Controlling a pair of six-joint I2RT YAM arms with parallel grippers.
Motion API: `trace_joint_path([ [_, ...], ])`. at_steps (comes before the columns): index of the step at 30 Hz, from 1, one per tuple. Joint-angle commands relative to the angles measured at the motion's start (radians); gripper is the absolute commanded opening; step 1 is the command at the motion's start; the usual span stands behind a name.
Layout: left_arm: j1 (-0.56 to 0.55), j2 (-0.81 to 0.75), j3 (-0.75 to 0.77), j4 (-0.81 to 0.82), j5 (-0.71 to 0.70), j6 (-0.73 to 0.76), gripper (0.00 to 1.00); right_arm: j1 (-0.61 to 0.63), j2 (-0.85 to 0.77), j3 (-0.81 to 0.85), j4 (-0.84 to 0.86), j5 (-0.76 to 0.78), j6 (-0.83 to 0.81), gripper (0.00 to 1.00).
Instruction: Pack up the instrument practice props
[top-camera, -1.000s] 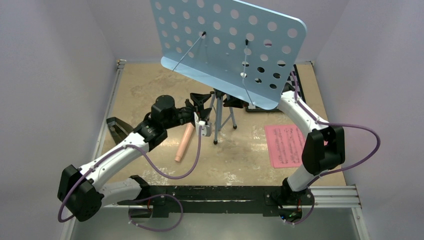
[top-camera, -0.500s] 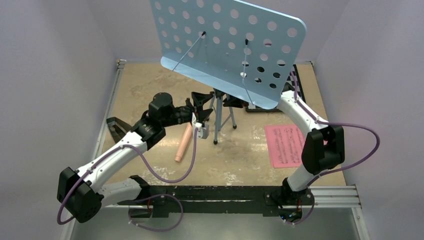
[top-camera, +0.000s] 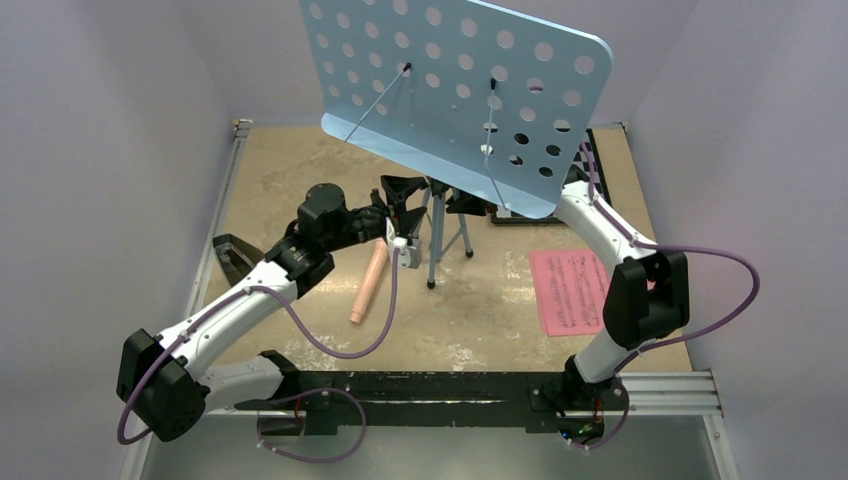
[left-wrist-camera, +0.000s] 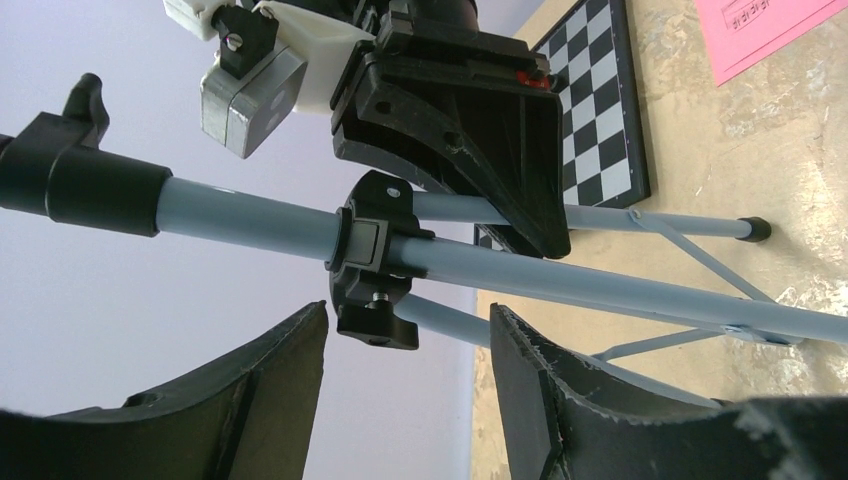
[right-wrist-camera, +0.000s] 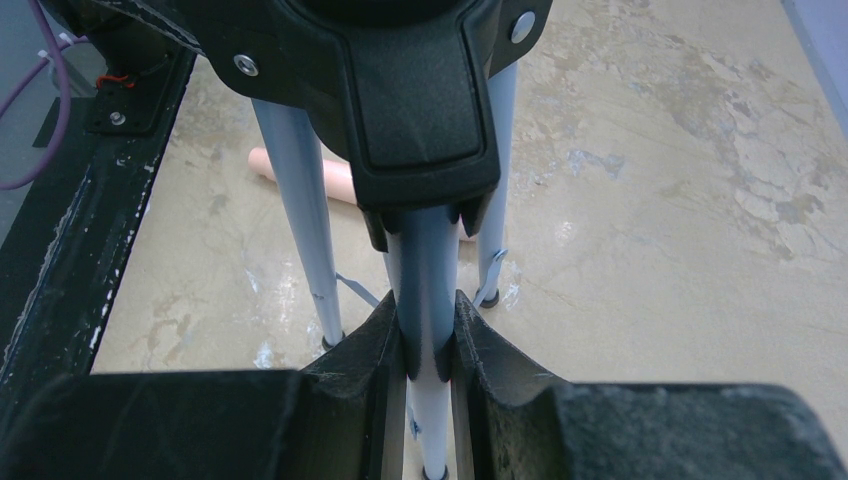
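Stand: the light-blue music stand (top-camera: 450, 80) is upright on its tripod, about mid-width of the bench (top-camera: 480, 320) and toward its far edge, not yet folded.
Right fingers: the right fingers (right-wrist-camera: 365, 350) are shut tight on a grey tube of the stand just below the black tripod hub (right-wrist-camera: 420, 110), with a pad touching it on each side. This grip is the same as a second ago.
Left fingers: the left fingers (left-wrist-camera: 260, 390) are parted about halfway and hold nothing. The black collar (left-wrist-camera: 370, 260) on the stand's pole lies in line with their gap, just past the tips and untouched.
Change: the left arm has crept toward the far edge, closer to the pole, and its gap is a shade wider. Nothing else has moved.
Meaning: the right arm seems to be bracing the stand while the left lines up on the collar, probably to loosen or collapse it. Packing looks barely begun.
Recorder: the peach-pink recorder (top-camera: 368, 285) lies flat just left of the tripod feet.
Sheet: the pink sheet music (top-camera: 572, 290) lies flat toward the right edge.
Metronome: a dark triangular shape (top-camera: 232, 258) at the left edge may be it.
Chessboard: the chessboard (left-wrist-camera: 595, 110) lies flat behind the stand.
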Motion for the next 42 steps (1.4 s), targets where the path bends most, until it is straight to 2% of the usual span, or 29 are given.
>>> trace_joint_path([
  [1, 0.005, -0.001, 0.021, 0.032, -0.028, -0.045, 0.65, 0.005, 0.041, -0.018, -0.064, 0.095, 0.021, 0.0],
  [4, 0.005, -0.028, 0.028, 0.006, -0.116, -0.144, 0.68, 0.005, 0.036, -0.018, -0.066, 0.094, 0.023, 0.0],
  [7, 0.005, -0.092, 0.039, -0.185, -0.174, -0.277, 0.68, 0.006, 0.037, -0.019, -0.066, 0.095, 0.023, 0.0],
  [9, 0.006, -0.148, 0.012, -0.273, -0.165, -0.339, 0.69, 0.006, 0.036, -0.018, -0.064, 0.096, 0.026, 0.0],
  [13, -0.001, -0.195, -0.035, -0.324, -0.078, -0.461, 0.67, 0.006, 0.041, -0.019, -0.056, 0.101, 0.038, 0.0],
  [17, -0.005, -0.122, -0.049, -0.273, -0.012, -0.52, 0.61, 0.006, 0.046, -0.013, -0.063, 0.102, 0.045, 0.0],
  [19, -0.018, -0.088, -0.099, -0.09, -0.035, -0.564, 0.62, 0.006, 0.048, -0.01, -0.064, 0.104, 0.05, 0.0],
  [22, -0.044, -0.011, -0.1, 0.053, -0.119, -0.66, 0.63, 0.006, 0.046, -0.009, -0.07, 0.104, 0.058, 0.0],
  [26, -0.069, 0.066, -0.079, 0.129, -0.197, -0.78, 0.64, 0.006, 0.041, -0.009, -0.074, 0.104, 0.07, 0.0],
  [34, -0.078, 0.085, -0.096, 0.189, -0.13, -0.838, 0.57, 0.006, 0.041, -0.015, -0.066, 0.111, 0.087, 0.0],
  [36, -0.079, 0.108, -0.084, 0.21, -0.112, -0.851, 0.53, 0.006, 0.041, -0.014, -0.065, 0.111, 0.091, 0.0],
  [41, -0.083, 0.144, -0.061, 0.22, -0.098, -0.882, 0.29, 0.007, 0.026, -0.018, -0.08, 0.103, 0.097, 0.0],
  [42, -0.083, 0.147, -0.055, 0.205, -0.106, -0.893, 0.25, 0.006, 0.021, -0.018, -0.084, 0.101, 0.1, 0.05],
])
